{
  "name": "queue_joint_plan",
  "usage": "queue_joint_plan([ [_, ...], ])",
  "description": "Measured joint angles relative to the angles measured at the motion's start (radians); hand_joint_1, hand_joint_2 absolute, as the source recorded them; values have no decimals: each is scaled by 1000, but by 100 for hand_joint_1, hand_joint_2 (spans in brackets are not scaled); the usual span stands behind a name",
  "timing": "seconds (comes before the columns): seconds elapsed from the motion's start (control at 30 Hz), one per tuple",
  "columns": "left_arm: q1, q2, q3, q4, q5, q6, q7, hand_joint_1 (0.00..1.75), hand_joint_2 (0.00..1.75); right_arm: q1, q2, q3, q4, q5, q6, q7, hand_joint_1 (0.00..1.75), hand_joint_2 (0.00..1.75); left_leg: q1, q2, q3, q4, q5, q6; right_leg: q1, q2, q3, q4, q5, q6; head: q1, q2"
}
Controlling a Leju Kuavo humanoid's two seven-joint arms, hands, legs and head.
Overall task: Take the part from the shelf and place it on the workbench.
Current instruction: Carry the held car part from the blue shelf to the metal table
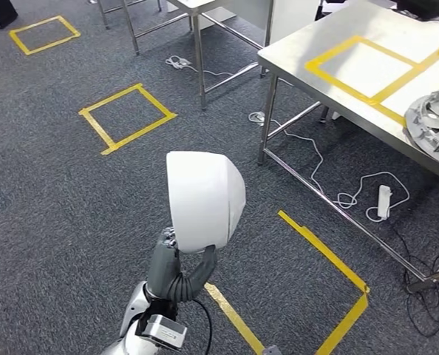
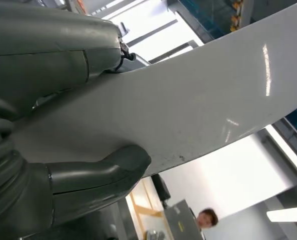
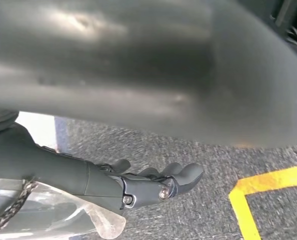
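The left hand (image 1: 178,270) grips the white part (image 1: 203,200) from below, thumb and fingers clamped on its lower edge, holding it up over the grey carpet (image 1: 49,222). The right hand (image 3: 154,185) hangs above the floor, fingers loosely apart, holding nothing. Beyond stands the steel workbench (image 1: 295,52), marked with yellow tape.

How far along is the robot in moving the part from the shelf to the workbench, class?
Done: the white part is already off the shelf, gripped from below by the left hand. In hand: it is being carried over the grey carpet, short of the workbench, which stands ahead to the right. Left: reaching the bench and setting the part down on it. The right hand hangs over the carpet with nothing visibly in it.
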Motion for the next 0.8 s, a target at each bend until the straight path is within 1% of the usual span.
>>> queue_joint_plan([
  [0.03, 0, 0, 0, 0, 0, 1, 0, 175, 175, 1, 0, 0, 0, 1, 0, 0, 0, 0, -1, 7, 2, 1, -1, -3, 1, 11, 1, 0, 1, -9, -1, 0],
  [0.07, 0, 0, 0, 0, 0, 1, 0, 175, 175, 2, 0, 0, 0, 1, 0, 0, 0, 0, 0, 15, 4, 2, -4, -7, 1, 21, 1, 1, 2, -15, -2, 0],
  [0.1, -1, 0, 0, 0, 0, 2, 0, 175, 175, 3, 0, 0, 0, 2, 0, 0, 0, 0, 2, 8, 4, 9, -12, -12, 1, 31, 1, 0, 2, -21, -2, 0],
  [0.13, -1, 0, 0, 0, 0, 2, 0, 175, 175, 2, 0, -1, 0, 2, 0, 0, 0, 0, 5, -9, -2, 30, -30, -17, 0, 41, 2, -1, 4, -27, -3, 0],
  [0.17, -1, 0, 0, 0, 0, 2, 0, 175, 175, 2, 0, -1, 0, 3, 1, -1, 0, 0, 8, -34, -18, 71, -57, -21, -2, 52, 3, -2, 6, -33, -4, 0],
  [0.2, 0, 1, 1, 0, 1, 2, 0, 175, 175, 1, 0, -1, 0, 3, 2, -2, 0, 0, 9, -61, -44, 132, -91, -24, -2, 63, 2, -2, 7, -37, -6, 0],
  [0.23, 0, 1, 2, 0, 2, 2, 0, 175, 175, 0, 0, -1, 0, 4, 2, -3, 0, 0, 10, -77, -76, 203, -123, -24, -1, 76, 2, -1, 8, -39, -6, 0],
  [0.27, 0, 1, 2, 0, 4, 2, 0, 175, 175, 0, 0, -1, 0, 4, 3, -4, 0, 0, 9, -84, -105, 262, -143, -23, 0, 89, 1, -1, 8, -41, -6, 0],
  [0.3, 1, 1, 3, 0, 6, 2, 0, 175, 175, 1, 0, -1, 0, 5, 4, -4, 0, 0, 9, -87, -123, 295, -145, -20, 2, 104, 2, -1, 8, -42, -6, 0],
  [0.33, 1, 1, 4, 0, 8, 2, 0, 175, 175, 1, 0, -1, 0, 7, 4, -4, 0, 0, 9, -89, -123, 289, -126, -15, 4, 119, 2, 0, 8, -42, -6, 0],
  [0.37, 1, 1, 4, 0, 9, 2, 0, 175, 175, 2, 0, -1, 0, 8, 4, -3, 0, 0, 8, -96, -107, 244, -90, -8, 6, 134, 3, 0, 9, -42, -6, 0],
  [0.4, 1, 1, 4, 0, 11, 2, 0, 175, 175, 2, 0, -2, 0, 9, 4, -3, 0, 0, 6, -115, -79, 175, -47, 0, 6, 148, 3, 0, 9, -42, -6, 0],
  [0.43, 1, 1, 4, 0, 11, 2, 0, 175, 175, 1, 0, -2, 0, 10, 4, -3, 0, 0, 6, -140, -51, 108, -15, 9, 7, 162, 2, 1, 9, -41, -5, 0],
  [0.47, 1, 1, 5, 0, 11, 2, 0, 175, 175, 1, 1, -2, 0, 10, 4, -3, 0, 0, 6, -162, -29, 54, 4, 14, 6, 173, 0, 3, 10, -38, -6, 0],
  [0.5, 2, 1, 6, 0, 12, 2, 0, 175, 175, 1, 1, -2, 0, 11, 4, -3, 0, 0, 5, -178, -18, 25, 10, 17, 4, 184, -4, 3, 12, -34, -5, 0],
  [0.53, 2, 0, 6, 0, 13, 2, 0, 175, 175, 1, 1, -2, 0, 12, 3, -2, 0, 0, 4, -179, -14, 16, 7, 17, 2, 194, -8, 3, 14, -28, -6, 0],
  [0.57, 2, 0, 6, 0, 15, 2, 0, 175, 175, 2, 1, -2, 0, 12, 3, -1, 0, 0, 4, -170, -13, 9, 8, 16, 1, 204, -15, 1, 16, -21, -6, 0],
  [0.6, 1, -2, 6, 0, 17, 1, 0, 175, 175, 3, 1, -2, 0, 13, 2, 1, 0, 0, 5, -159, -11, 3, 11, 16, 0, 199, -21, 2, 16, -16, -6, 0],
  [0.63, 1, -2, 6, 0, 19, 0, 0, 175, 175, 4, 1, -2, 0, 14, 1, 2, 0, 0, 7, -146, -8, -4, 14, 17, 2, 177, -29, 13, 7, -11, -4, 0],
  [0.67, 2, -3, 7, 0, 22, 0, 0, 175, 175, 3, 1, -2, 0, 15, -1, 4, 0, 0, 9, -132, -6, -11, 17, 19, 5, 147, -47, 43, -12, -7, -2, 0],
  [0.7, 2, -4, 7, 0, 24, -1, 0, 175, 175, 2, 0, -2, 0, 17, -2, 5, 0, 0, 9, -118, -5, -14, 19, 20, 6, 112, -69, 90, -40, -4, 0, 0],
  [0.73, 2, -4, 8, 0, 26, -2, 0, 175, 175, 0, 0, -2, 0, 18, -3, 7, 0, 0, 8, -102, -6, -15, 18, 22, 5, 89, -101, 156, -73, 0, 2, 0],
  [0.77, 3, -4, 8, 0, 28, -2, 0, 175, 175, 0, 0, -2, 0, 19, -3, 8, 0, 0, 8, -86, -6, -15, 17, 23, 3, 80, -132, 221, -99, 4, 2, 0],
  [0.8, 3, -3, 8, 0, 29, -2, 0, 175, 175, 0, 0, -2, 0, 20, -3, 10, 0, 0, 8, -70, -6, -14, 16, 23, 0, 76, -151, 262, -108, 8, 2, 0],
])
